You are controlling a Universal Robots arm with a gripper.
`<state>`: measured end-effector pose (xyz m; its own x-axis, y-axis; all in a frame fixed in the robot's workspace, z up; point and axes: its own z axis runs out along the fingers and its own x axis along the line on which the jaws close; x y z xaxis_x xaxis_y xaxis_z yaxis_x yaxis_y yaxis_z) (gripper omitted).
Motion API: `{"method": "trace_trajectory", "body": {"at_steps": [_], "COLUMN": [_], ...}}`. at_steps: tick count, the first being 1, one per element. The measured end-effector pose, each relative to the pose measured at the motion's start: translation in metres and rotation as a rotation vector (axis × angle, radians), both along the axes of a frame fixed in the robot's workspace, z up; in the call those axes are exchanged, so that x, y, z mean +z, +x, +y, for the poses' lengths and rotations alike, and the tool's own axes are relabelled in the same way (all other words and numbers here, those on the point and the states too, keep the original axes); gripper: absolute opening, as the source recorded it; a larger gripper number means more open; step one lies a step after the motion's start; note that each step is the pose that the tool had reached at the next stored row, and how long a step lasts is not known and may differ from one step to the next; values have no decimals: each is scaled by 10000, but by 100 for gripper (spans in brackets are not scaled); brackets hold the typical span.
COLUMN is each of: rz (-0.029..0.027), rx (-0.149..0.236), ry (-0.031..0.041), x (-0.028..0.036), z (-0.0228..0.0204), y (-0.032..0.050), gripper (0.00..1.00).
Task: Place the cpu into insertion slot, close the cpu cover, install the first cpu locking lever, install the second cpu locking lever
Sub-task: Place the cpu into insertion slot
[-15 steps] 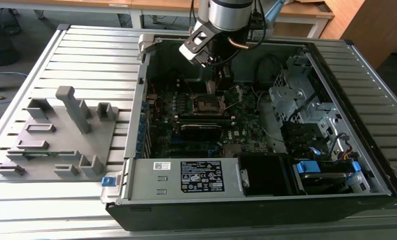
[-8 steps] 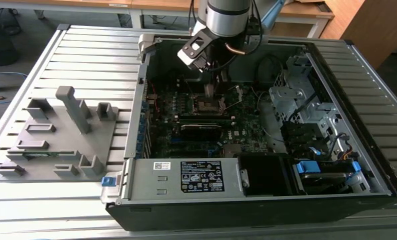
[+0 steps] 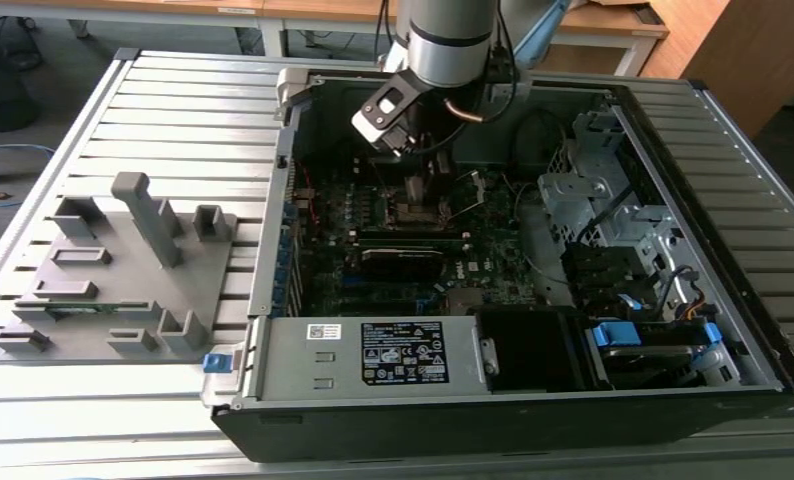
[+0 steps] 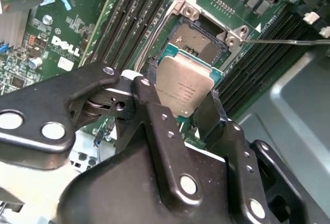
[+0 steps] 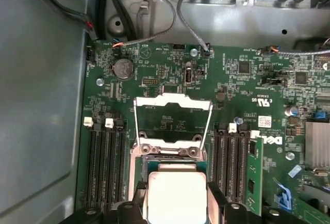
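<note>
Grey slatted worktop [image 3: 170,110] is seen carrying an open computer case [image 3: 304,385] in the exterior view. A robot arm [image 3: 447,40] is seen reaching down from the upper middle of the frame into the case. Its jaws are hung just above the insertion slot [image 3: 417,210], a small silver-rimmed square near the centre of the green motherboard [image 3: 370,275]. A grey parts fixture [image 3: 117,270] is laid on the worktop at the left of the frame.

In the second wrist view, the jaws are closed on the cpu [image 4: 183,87], which is gripped by two opposite edges between black fingers [image 4: 152,77], its metal top turned to the camera. The insertion slot [image 4: 198,38] lies just beyond the chip, its dark contact field uncovered, and its nearer edge is overlapped by the chip. The chip's edges are seen to run roughly parallel to the slot's rim, so the two are judged to be nearly squared up.

In the first wrist view, the cpu [image 5: 175,195] is held over the insertion slot [image 5: 170,160], most of which is hidden by it. The cpu cover [image 5: 172,100] is swung fully open beyond the slot, clear of the chip. Long black memory slots [image 5: 103,167] are ranged on either side. Whether the chip touches the slot cannot be told.
</note>
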<state>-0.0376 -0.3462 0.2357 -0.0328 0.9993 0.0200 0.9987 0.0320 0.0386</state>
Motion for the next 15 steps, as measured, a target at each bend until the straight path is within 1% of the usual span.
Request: {"method": "trace_trajectory", "body": {"at_steps": [9, 15], "rz": [-1, -1], "rx": [-135, -218], "ry": [0, 1], "x": [-100, -179], "z": [0, 0], "y": [-26, -57], "gripper": [54, 54]}}
